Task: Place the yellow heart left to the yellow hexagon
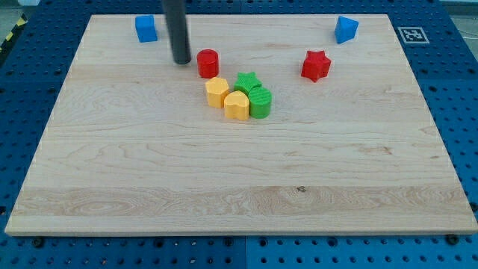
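The yellow heart [237,105] lies near the board's middle, touching the yellow hexagon [216,91] on its lower right. A green star [247,81] and a green round block [260,101] press against them from the right. My tip [181,61] stands up and to the left of this cluster, just left of the red cylinder [208,63], apart from the yellow blocks.
A red star [316,65] sits right of the cluster. A blue cube [146,28] is at the top left and a blue pointed block [345,29] at the top right. The wooden board [239,194] lies on a blue perforated table.
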{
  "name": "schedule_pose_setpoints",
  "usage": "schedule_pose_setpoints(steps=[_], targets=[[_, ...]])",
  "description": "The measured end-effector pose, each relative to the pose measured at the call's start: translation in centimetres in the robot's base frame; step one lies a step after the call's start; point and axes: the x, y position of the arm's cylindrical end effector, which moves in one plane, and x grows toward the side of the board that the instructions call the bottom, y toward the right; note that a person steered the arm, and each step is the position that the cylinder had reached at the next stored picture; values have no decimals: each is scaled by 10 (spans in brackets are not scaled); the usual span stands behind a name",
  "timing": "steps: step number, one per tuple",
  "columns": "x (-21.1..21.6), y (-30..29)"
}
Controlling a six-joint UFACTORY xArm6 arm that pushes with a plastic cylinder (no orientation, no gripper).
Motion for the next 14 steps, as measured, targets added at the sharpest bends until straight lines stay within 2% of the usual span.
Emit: schedule_pose_setpoints(steps=[1, 2, 3, 5, 6, 7, 8, 9, 11, 12, 13, 14], targets=[[25, 10], [15, 85], [10, 123], [25, -13], [61, -10], [103, 34], [125, 52], [117, 61], [98, 37], [87, 66], [92, 125], [116, 192]])
